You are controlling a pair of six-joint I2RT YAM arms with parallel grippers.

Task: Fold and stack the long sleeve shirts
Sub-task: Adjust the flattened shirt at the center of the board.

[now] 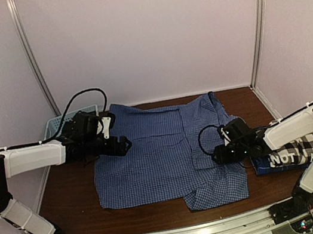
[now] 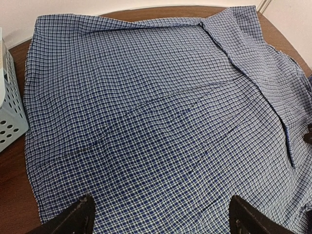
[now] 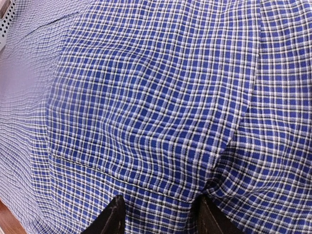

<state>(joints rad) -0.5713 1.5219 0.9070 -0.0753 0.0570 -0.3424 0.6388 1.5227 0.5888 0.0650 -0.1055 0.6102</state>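
brown table point(image 1: 67, 196) between pale walls. left gripper point(image 1: 123, 145): jaws wide apart above the left edge of the spread blue check shirt point(image 1: 153, 166). right gripper point(image 1: 217, 156): jaws narrower, straddling a crease on its right side; grip cannot be told. 1 folded black-and-white plaid shirt point(image 1: 293, 153) lies just right; basket point(image 1: 55, 126) far left.

The blue check shirt point(image 1: 152, 160) is thin woven cloth, matt and softly rumpled. The tabletop point(image 1: 67, 196) under it looks like dark brown wood with a dull sheen. The basket point(image 2: 12, 117) is smooth pale blue plastic. The near rail point(image 1: 183, 233) is bright metal. The left arm point(image 1: 30, 158) has a smooth white shell.
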